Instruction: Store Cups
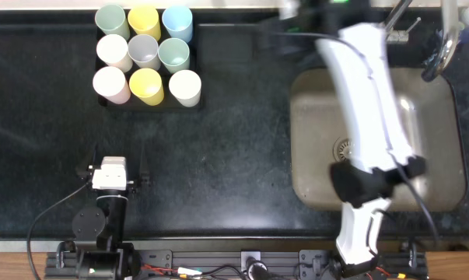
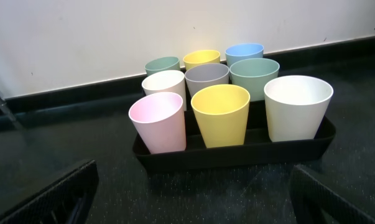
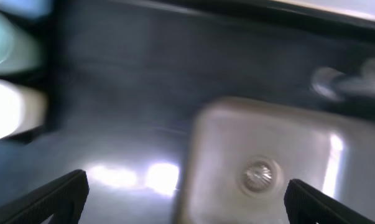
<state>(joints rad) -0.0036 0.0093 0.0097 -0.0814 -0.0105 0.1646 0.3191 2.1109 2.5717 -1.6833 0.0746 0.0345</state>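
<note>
Several pastel cups stand upright, packed in three rows, in a black tray (image 1: 152, 109) at the back left of the dark counter. The front row holds a pink cup (image 2: 159, 121), a yellow cup (image 2: 220, 115) and a white cup (image 2: 297, 107). My left gripper (image 2: 190, 179) sits low near the counter's front, facing the tray from a distance, open and empty. My right arm stretches over the sink, and its gripper (image 3: 187, 186) hangs high above the counter between tray and sink, open with nothing in it. The tray's cups (image 3: 10, 109) blur at that view's edge.
A steel sink (image 1: 312, 155) with a round drain (image 1: 344, 146) fills the right side of the counter, with a faucet (image 1: 444, 47) at its back right. A pale wall runs behind the tray. Bare black counter lies between tray, sink and left arm.
</note>
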